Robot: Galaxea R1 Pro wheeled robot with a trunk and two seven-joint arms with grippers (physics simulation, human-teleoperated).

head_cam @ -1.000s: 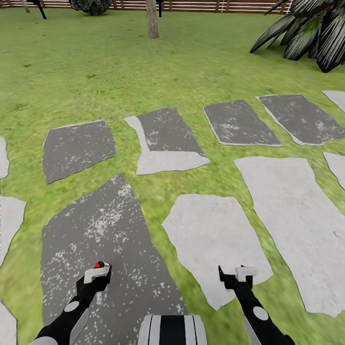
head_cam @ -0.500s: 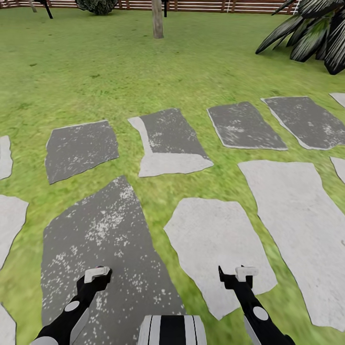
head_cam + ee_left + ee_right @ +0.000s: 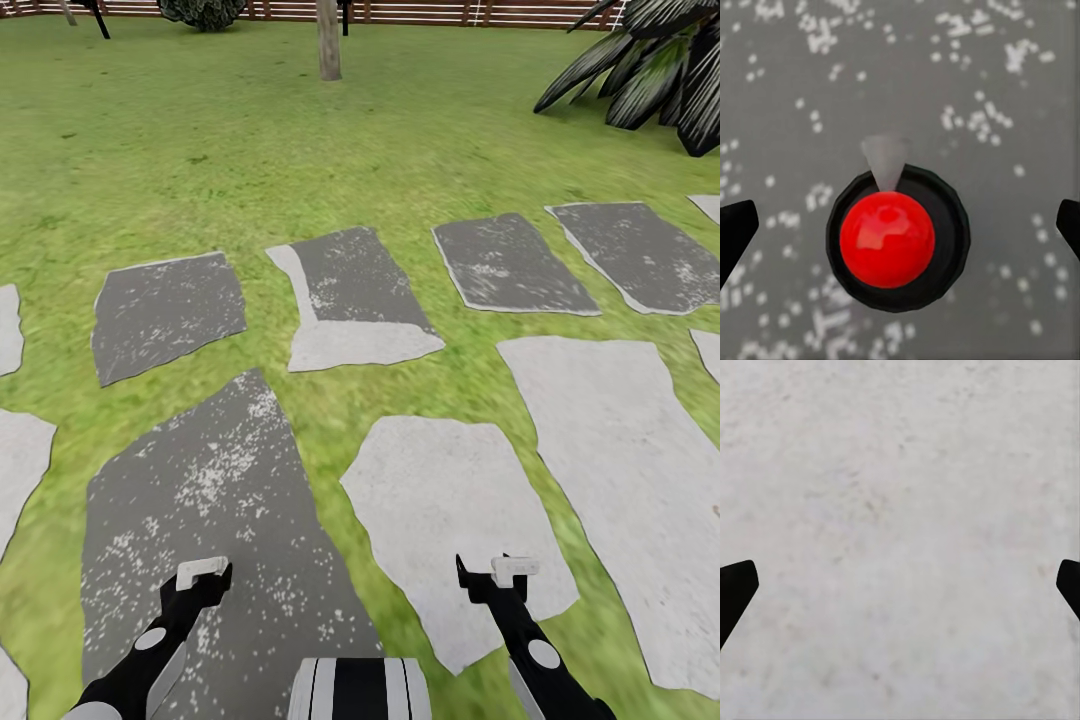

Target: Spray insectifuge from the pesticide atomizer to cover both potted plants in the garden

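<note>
Risk here is mostly in the grasp: the red-topped black atomizer is right below the open left gripper. Left gripper (image 3: 200, 580) and right gripper (image 3: 497, 575) both hang spread wide and empty over the stepping stones (image 3: 450, 520). Ahead on the lawn (image 3: 200, 130): tree trunk (image 3: 329, 40), spiky dark plant (image 3: 650, 70), fence (image 3: 420, 12). Nothing blocks the way.
</note>
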